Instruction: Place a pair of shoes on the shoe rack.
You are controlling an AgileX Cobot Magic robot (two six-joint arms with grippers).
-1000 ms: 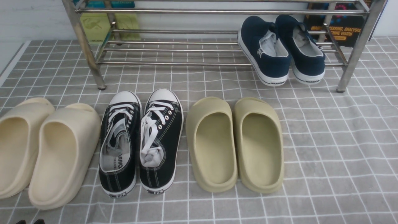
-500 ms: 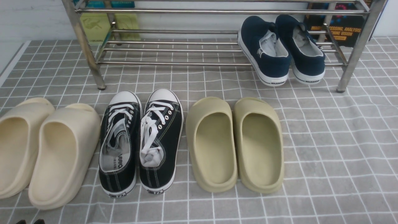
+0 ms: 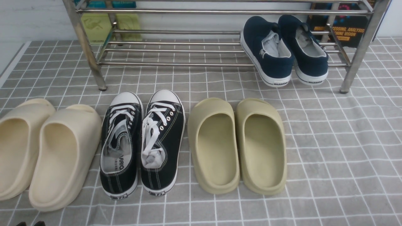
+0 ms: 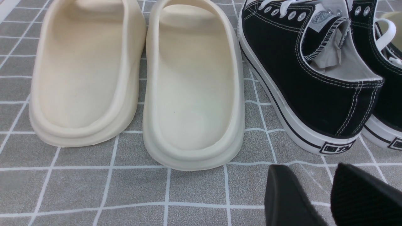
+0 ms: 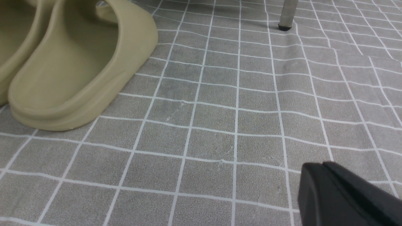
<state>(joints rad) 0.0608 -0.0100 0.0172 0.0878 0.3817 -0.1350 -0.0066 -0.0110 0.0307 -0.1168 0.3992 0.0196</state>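
The pair of shoes, two navy slip-ons with white soles, lies on the low tier of the shoe rack at its right end, heels sticking out over the front bar. No gripper touches them. My left gripper hovers low over the cloth on my side of the black sneakers, open with nothing between its fingers; its tips peek in at the front view's lower left edge. My right gripper is shut and empty, low over bare cloth to the right of the olive slides. One rack leg shows beyond it.
On the grey checked cloth in front of the rack stand cream slides, black lace-up sneakers and olive slides, in a row from left to right. Books lean behind the rack.
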